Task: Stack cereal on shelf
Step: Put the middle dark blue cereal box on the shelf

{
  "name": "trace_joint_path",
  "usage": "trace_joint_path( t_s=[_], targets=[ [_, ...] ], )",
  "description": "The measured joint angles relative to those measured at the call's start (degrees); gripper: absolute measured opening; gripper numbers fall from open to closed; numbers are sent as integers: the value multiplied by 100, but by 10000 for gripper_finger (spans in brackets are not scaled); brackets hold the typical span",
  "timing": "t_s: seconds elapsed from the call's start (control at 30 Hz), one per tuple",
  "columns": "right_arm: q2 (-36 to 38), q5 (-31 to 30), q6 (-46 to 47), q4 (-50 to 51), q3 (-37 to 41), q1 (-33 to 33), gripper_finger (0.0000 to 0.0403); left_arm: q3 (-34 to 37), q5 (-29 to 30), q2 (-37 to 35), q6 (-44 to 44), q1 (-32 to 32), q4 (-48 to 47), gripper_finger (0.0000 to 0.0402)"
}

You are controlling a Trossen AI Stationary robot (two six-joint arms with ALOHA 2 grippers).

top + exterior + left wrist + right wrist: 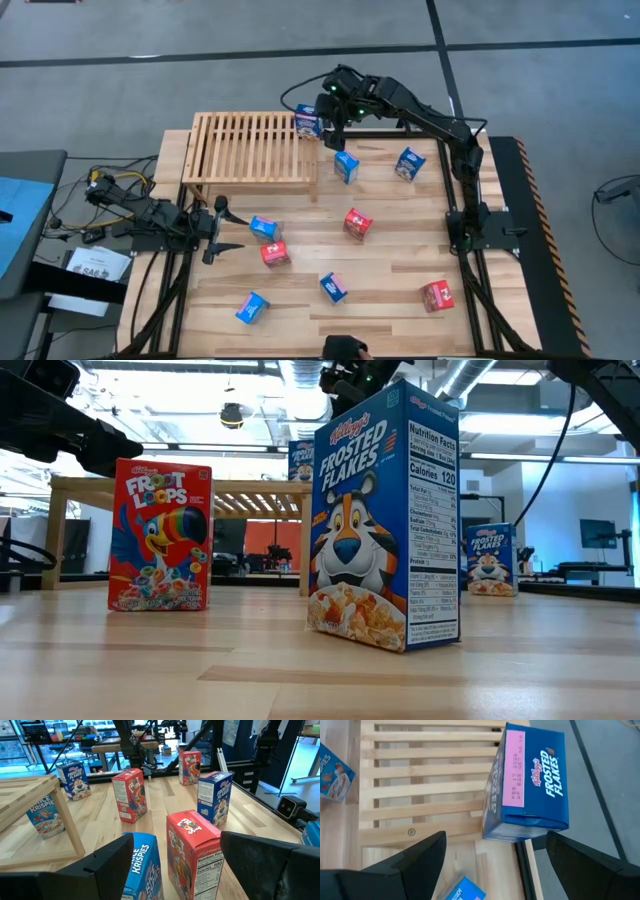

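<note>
Seen from above, the right gripper (333, 120) hovers with fingers spread just beside a blue cardboard Frosted Flakes box (308, 123) standing on the far right corner of the light-wood slatted shelf (250, 150). Its wrist view shows the box (530, 782) near the shelf's edge. The left gripper (222, 228) waits open, near a blue Rice Krispies box (264, 229).

**Blue and red boxes on pale wood**

The shelf (255, 148) is light wood with a top of parallel slats. On its corner stands a bright blue Frosted Flakes box (530, 782) with white lettering and a pink panel on top. Near the shelf, the plank surface (390, 270) is pale, streaked wood. A red Froot Loops box (160, 535) shows rainbow letters and a toucan; a blue Frosted Flakes box (385, 520) shows an orange tiger.
</note>
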State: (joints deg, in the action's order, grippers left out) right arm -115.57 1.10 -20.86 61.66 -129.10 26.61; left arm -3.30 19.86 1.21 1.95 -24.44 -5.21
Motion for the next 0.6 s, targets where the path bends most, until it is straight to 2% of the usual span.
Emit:
trace_joint_path(
  t_s=[0.33,0.6],
  targets=[
    [-1,-26,27,-349,0,2,364,1,0,1,1,1,0,289],
    [0,-114,163,-204,0,52,364,-1,0,0,1,-1,2,289]
  ],
)
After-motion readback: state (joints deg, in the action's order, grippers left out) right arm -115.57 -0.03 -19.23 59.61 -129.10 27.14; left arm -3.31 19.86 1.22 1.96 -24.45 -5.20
